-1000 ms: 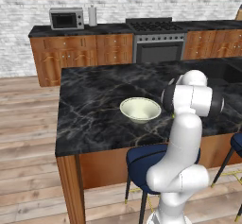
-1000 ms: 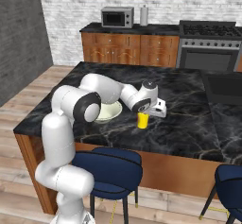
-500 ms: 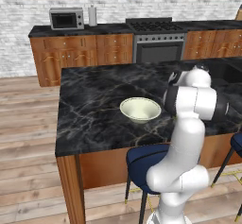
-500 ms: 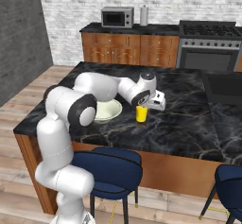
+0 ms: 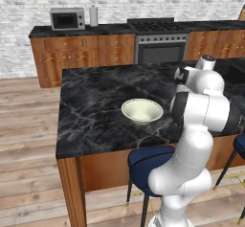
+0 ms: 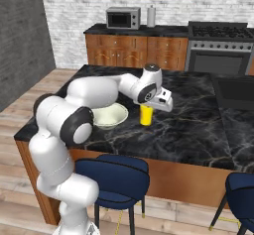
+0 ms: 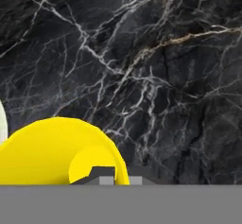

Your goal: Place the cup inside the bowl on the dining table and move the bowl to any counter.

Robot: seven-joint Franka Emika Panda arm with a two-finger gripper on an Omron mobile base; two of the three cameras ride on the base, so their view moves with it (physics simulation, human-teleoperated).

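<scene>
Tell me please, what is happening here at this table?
A white robot arm reaches over the dining table, and its hand is at the yellow cup. The cup is held above the marble beside the bowl, not in it. The bowl is empty. The hand grips the cup.

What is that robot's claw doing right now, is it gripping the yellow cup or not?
Gripper: gripping the yellow cup above the dining table.
</scene>
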